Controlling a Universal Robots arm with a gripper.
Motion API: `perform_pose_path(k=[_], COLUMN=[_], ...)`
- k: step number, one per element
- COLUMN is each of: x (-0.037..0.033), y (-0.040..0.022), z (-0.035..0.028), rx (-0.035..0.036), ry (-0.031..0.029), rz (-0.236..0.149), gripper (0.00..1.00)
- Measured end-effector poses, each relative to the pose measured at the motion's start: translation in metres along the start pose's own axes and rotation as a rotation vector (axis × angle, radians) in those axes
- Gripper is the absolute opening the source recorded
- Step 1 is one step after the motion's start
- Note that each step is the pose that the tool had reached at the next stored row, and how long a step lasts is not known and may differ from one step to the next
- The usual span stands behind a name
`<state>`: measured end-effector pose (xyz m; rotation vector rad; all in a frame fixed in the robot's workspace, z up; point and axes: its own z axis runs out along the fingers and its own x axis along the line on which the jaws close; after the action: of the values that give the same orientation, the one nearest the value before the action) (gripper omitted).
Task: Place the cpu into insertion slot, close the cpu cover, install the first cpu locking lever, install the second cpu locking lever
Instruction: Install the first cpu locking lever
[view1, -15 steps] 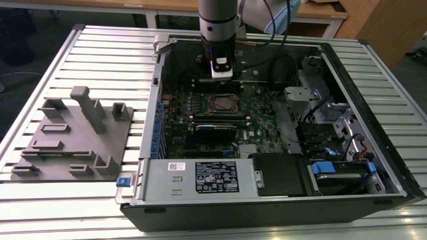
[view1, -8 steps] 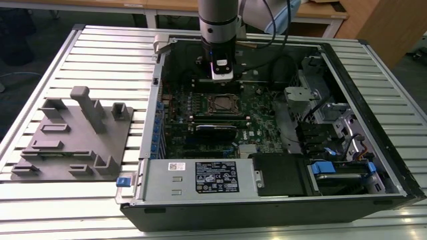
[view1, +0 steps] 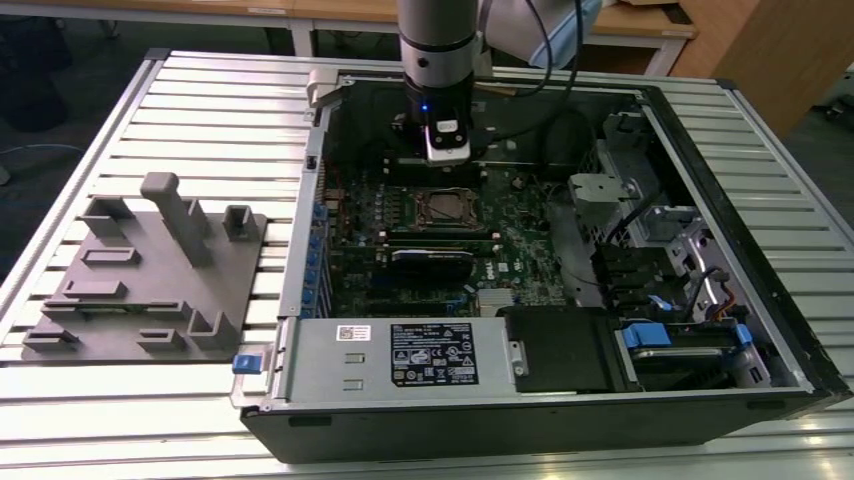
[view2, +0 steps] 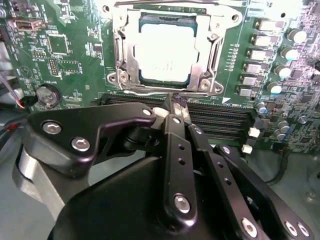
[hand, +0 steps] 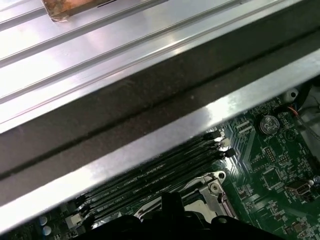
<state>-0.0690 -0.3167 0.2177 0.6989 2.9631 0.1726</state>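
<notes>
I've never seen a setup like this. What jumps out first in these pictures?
An open computer case lies on a slatted metal table, with the robot arm's gripper reaching down into it. In the second wrist view, the silvery cpu sits in the insertion slot on the green board, framed by the cpu cover, just beyond the black gripper fingers.

Silver-grey cpu (view2: 166, 54) lies flat in the insertion slot (view1: 445, 208); silvery cpu cover (view2: 131, 55) is closed around it.
</notes>
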Motion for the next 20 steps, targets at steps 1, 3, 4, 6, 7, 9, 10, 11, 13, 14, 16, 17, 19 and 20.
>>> perform_pose_path(k=[1,3,4,6,7,9,10,11,13,14,16,17,19,20], x=[-0.0002,-0.0004,-0.0005,-0.0007,-0.0007,-0.0009,-0.0009,-0.0010,-0.0011,-0.0012,-0.0013,-0.0014,-0.0014,-0.0014], y=[0.0001,0.0002,0.0003,0.0003,0.0004,0.0004,0.0004,0.0004,0.0004,0.0005,0.0005,0.0005,0.0005,0.0004], z=[0.0001,0.0002,0.0003,0.0004,0.0005,0.0006,0.0007,0.0007,0.0010,0.0012,0.0016,0.0018,0.0021,0.0022], rx=[-0.0005,-0.0018,-0.0023,-0.0034,-0.0040,-0.0050,-0.0056,-0.0062,-0.0058,-0.0052,-0.0024,0.0007,0.0132,0.0240], ry=[0.0010,0.0032,0.0044,0.0068,0.0080,0.0102,0.0112,0.0123,0.0139,0.0145,0.0152,0.0148,0.0108,0.0069], rz=[-0.008,-0.025,-0.034,-0.052,-0.061,-0.077,-0.085,-0.094,-0.111,-0.119,-0.137,-0.145,-0.159,-0.163], gripper=[0.10,0.10,0.10,0.10,0.10,0.10,0.10,0.10,0.10,0.10,0.10,0.10,0.10,0.10])
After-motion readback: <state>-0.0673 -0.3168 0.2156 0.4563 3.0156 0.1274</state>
